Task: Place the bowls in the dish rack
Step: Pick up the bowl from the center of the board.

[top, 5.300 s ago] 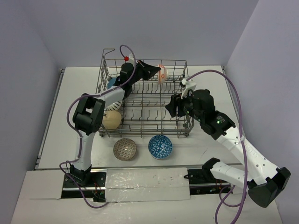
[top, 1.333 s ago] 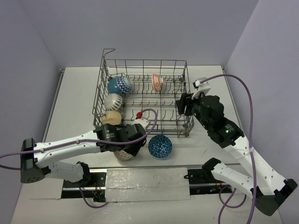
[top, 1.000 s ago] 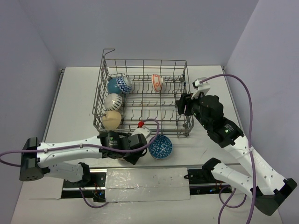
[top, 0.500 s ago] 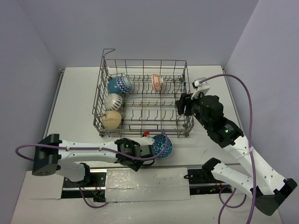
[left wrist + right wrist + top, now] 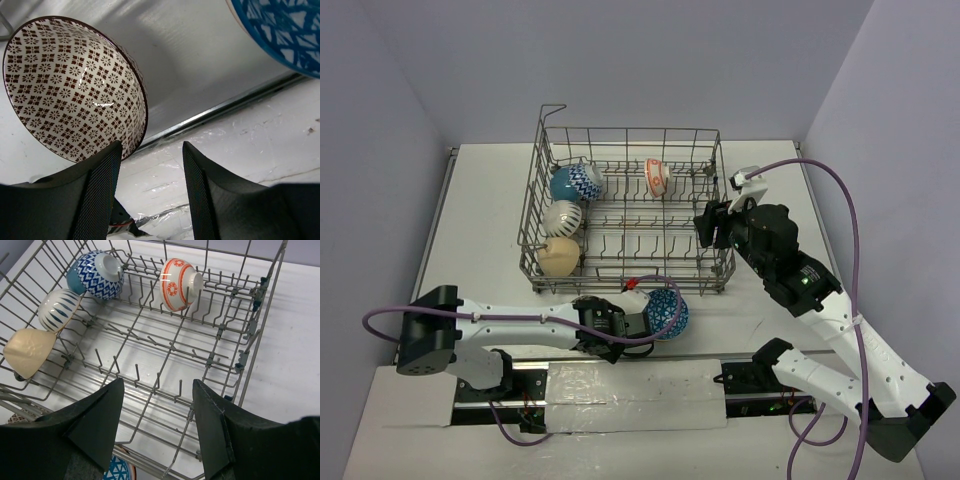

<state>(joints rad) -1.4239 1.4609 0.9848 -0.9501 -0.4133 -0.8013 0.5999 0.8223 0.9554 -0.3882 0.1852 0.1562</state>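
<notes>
The grey wire dish rack (image 5: 631, 130) stands mid-table with a blue-and-white bowl (image 5: 96, 275), a striped white bowl (image 5: 59, 309), a cream bowl (image 5: 27, 351) and an orange-and-white bowl (image 5: 177, 284) propped on its tines. In front of it, on the table, lie a brown patterned bowl (image 5: 70, 90) and a blue patterned bowl (image 5: 666, 312). My left gripper (image 5: 151, 150) is open and low between these two, its left finger beside the brown bowl's rim. The left arm hides the brown bowl in the top view. My right gripper (image 5: 157, 387) hangs open over the rack's front right part, holding nothing.
A taped white plate (image 5: 635, 385) and a metal rail (image 5: 225, 105) run along the table's near edge, just in front of the left gripper (image 5: 636, 326). Purple cables loop off both arms. The right gripper (image 5: 706, 228) is close to the rack's right wall (image 5: 270, 275).
Over the last second my left gripper slid a little right and down, to between the brown bowl and the blue bowl. The right arm and the racked bowls have not moved.
</notes>
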